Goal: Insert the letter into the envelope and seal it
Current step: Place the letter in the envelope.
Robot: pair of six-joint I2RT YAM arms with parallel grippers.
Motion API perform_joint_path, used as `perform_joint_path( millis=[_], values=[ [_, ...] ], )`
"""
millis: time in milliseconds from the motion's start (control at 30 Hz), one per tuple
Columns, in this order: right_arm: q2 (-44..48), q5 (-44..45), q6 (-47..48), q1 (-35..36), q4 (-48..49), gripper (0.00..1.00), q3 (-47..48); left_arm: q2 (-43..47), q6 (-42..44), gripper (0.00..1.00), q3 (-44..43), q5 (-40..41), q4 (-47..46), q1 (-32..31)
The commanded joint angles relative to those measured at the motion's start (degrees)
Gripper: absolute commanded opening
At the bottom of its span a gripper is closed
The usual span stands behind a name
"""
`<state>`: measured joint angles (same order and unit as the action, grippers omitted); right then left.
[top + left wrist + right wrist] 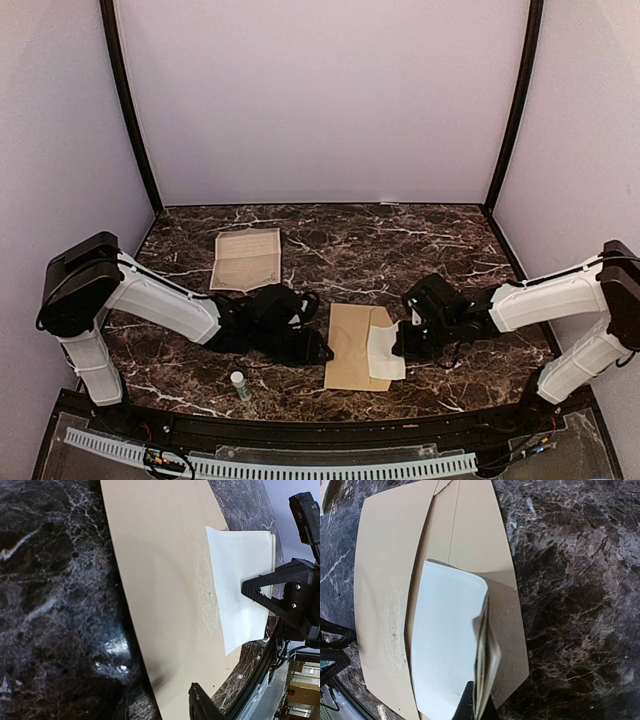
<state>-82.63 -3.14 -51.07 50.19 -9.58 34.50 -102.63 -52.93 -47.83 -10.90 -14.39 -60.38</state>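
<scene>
Letter (447, 645) pinched in right end effector (402, 345), left end effector (320, 350) half-open; envelope (350, 350) on marble (400, 240), lilac walls (320, 100).

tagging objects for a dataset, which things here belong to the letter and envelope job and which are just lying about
In the job:
- letter, held in the shut right gripper
- envelope, the letter lying over its right end
- left gripper, at the envelope's left edge

Lying about:
- cream bordered page
- small bottle
</scene>
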Motion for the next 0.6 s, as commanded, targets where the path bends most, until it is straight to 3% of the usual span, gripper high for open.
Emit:
perform_joint_path(
  millis=[0,133,567],
  values=[
    [-0.91,-1.55,2.20,-0.38,1.02,0.00,1.36,0.63,1.94,0.40,-1.74,1.04,2.39,1.47],
    [-2.18,-2.75,2.93,-0.37,1.80,0.00,2.13,-1.56,1.88,0.37,-2.44,-0.52,0.50,1.67],
    [-4.81,-5.77,4.89,-0.37,3.36,0.00,4.70,-4.81,1.08,0.13,-2.97,-3.29,-1.78,1.67]
  ],
)
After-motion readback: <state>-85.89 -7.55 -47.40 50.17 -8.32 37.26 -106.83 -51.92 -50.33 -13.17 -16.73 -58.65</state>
